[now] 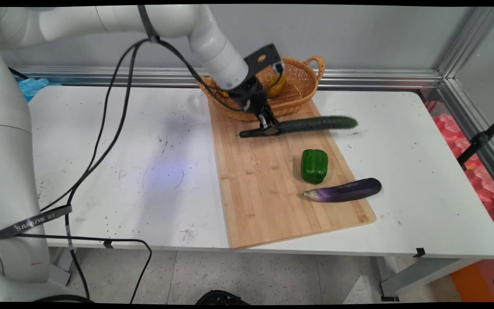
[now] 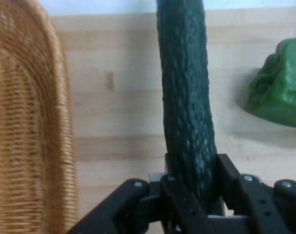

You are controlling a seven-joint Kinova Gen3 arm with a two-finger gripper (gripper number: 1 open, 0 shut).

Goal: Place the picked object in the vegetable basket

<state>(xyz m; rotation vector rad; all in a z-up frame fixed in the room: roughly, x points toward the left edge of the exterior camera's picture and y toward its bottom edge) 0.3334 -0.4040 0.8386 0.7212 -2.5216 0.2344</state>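
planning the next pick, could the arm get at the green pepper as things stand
Probably not yet: the gripper is shut on the cucumber, so its jaws are taken. Otherwise the green pepper sits apart on the cutting board, with nothing over it.

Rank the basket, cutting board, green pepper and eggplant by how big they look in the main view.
1. Cutting board
2. Basket, partly hidden by the arm
3. Eggplant
4. Green pepper, shorter than the eggplant but thicker, so those two are close.
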